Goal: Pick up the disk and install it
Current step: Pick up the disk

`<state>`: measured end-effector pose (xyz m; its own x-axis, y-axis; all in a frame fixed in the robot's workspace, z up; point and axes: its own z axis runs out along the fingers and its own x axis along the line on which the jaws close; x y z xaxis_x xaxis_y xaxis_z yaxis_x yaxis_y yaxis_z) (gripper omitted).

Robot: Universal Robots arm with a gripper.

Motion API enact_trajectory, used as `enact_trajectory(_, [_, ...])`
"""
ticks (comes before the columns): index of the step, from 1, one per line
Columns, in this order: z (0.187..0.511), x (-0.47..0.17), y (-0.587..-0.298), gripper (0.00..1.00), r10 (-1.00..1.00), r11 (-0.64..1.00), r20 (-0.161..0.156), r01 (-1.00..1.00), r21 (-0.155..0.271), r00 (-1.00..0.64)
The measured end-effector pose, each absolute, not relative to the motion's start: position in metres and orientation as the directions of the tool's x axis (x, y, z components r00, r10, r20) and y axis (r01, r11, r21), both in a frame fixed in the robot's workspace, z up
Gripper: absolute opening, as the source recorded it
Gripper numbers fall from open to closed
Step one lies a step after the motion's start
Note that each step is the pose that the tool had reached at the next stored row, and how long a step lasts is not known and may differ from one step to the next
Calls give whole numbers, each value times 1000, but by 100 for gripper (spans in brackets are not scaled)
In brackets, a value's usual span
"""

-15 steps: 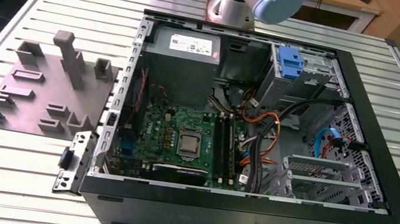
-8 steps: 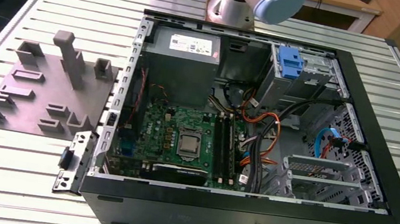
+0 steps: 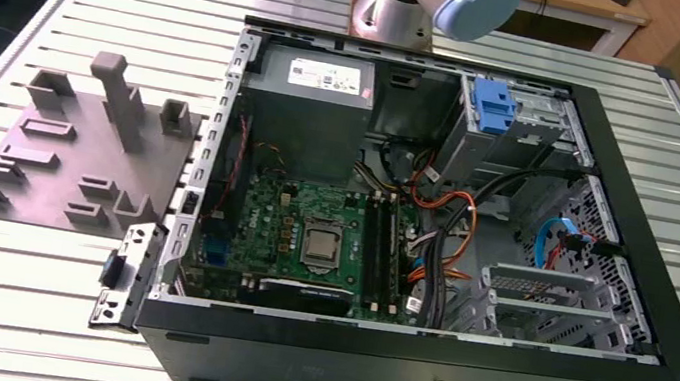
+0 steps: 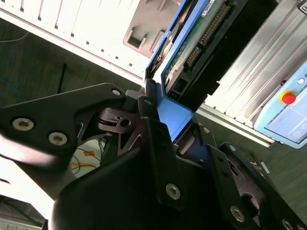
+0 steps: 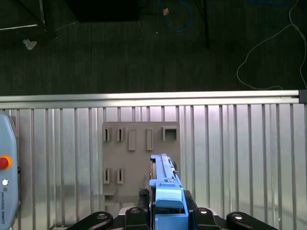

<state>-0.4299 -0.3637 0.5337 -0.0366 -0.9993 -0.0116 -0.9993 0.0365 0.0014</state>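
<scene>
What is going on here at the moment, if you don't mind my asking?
The robot arm's end effector is shut on the disk, gripping its blue carrier frame. In the first wrist view the disk is held edge-on, with the grey fixture plate beyond it. The open computer case stands beside that plate; the disk is not installed yet.

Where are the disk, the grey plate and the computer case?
disk (image 5: pixel 168 194): first wrist view, blue carrier frame.
grey plate (image 3: pixel 76 151): exterior view, flat base.
computer case (image 3: pixel 395 366): exterior view, black side wall.
</scene>
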Motion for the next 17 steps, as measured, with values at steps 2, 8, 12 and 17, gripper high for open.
enact_trajectory(2, [533, -429, -367, 36, -999, 37, -7, -999, 1, -37])
enact_trajectory(8, [533, -427, -375, 36, -999, 36, 8, -999, 1, -36])
enact_trajectory(12, [532, -423, -375, 36, -999, 37, 10, -999, 0, -37])
enact_trajectory(17, [532, -423, -375, 36, -999, 37, 10, -999, 1, -37])
